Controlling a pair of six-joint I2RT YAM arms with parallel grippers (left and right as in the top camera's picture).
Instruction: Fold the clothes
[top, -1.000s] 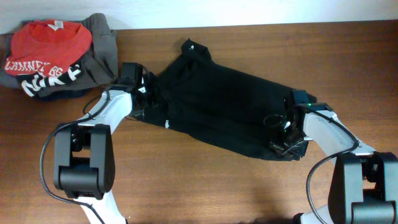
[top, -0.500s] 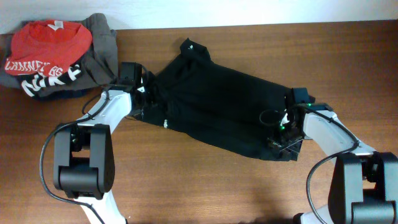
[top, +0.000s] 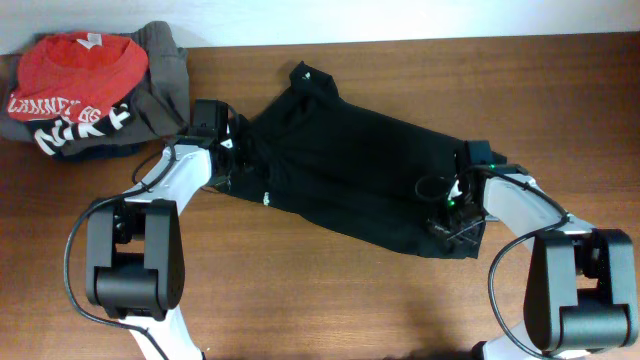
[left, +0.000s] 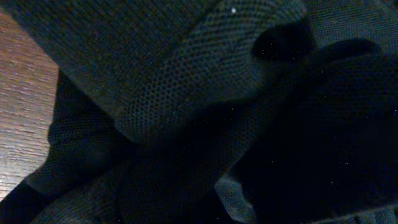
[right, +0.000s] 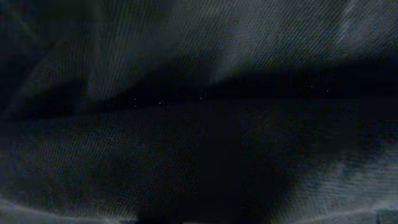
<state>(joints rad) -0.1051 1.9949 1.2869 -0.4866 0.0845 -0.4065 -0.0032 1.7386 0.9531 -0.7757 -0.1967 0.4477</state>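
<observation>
Black shirt (top: 350, 170) is sitting pinched in the clenched left gripper (top: 238, 150), stretching rightward from it across the table (top: 300, 290) to the right gripper (top: 452, 208), buried in cloth, grip impossible to tell. Leftward, a red shirt (top: 75, 75) is resting on a grey garment (top: 165, 70).

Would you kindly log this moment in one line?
black garment: folded lengthwise | left gripper: shut on its left edge | right gripper: at right edge, state unclear

Red-and-grey heap (top: 95, 85) left of black garment (top: 350, 170)
</observation>
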